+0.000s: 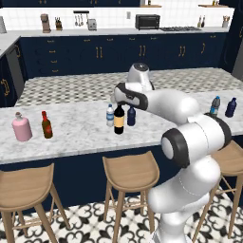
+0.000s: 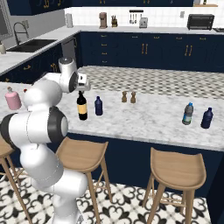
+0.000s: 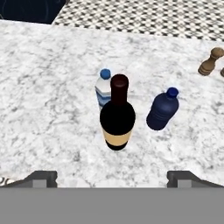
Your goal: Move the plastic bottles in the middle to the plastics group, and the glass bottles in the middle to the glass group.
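Brown pepper mills upright on marble counter; wooden stools below.

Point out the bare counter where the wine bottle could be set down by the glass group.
Bare marble lies between the brown bottle and the clear bottle, and right of the navy bottle toward the shakers. It is crowded around the wine bottle, flanked closely by both small bottles.

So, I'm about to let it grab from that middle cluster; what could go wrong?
The open gripper hovers above the tall black wine bottle with a yellowish label. The clear blue-capped bottle and the dark navy bottle stand close on either side, so descending fingers might knock one over. The slim neck could also slip.
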Motion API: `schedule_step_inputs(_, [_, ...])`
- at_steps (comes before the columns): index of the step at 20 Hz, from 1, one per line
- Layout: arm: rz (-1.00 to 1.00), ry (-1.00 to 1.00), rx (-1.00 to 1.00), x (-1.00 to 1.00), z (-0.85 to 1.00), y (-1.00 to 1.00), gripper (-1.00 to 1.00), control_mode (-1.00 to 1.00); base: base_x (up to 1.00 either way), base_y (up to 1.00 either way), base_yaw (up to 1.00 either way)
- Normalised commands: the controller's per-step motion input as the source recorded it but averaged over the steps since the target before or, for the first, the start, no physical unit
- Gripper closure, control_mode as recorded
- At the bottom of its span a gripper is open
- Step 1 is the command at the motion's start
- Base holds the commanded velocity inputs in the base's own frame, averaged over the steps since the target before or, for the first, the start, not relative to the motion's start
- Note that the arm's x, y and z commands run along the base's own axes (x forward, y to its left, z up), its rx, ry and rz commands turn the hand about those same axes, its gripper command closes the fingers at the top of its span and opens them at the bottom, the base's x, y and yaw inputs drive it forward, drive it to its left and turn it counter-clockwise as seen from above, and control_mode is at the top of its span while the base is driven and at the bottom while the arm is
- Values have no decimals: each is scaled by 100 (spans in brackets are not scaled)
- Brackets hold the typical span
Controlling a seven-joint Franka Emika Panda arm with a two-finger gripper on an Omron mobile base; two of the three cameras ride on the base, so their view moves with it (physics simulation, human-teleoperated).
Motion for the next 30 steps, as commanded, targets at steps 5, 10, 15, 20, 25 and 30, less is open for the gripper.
schedule_step_inputs(5, [0, 1, -5, 6, -30, 0, -100, -100, 0, 0, 0])
schedule_step_inputs(10, [0, 0, 0, 25, -46, 0, -100, -100, 0, 0, 0])
schedule_step_inputs(15, [0, 0, 0, 21, -5, 1, -100, -100, 0, 0, 0])
schedule_step_inputs(20, [0, 0, -2, 20, -6, 7, -100, -100, 0, 0, 0])
schedule_step_inputs(25, [0, 0, 0, 24, -19, 9, -100, -100, 0, 0, 0])
schedule_step_inputs(30, [0, 0, 0, 10, -13, 0, -100, -100, 0, 0, 0])
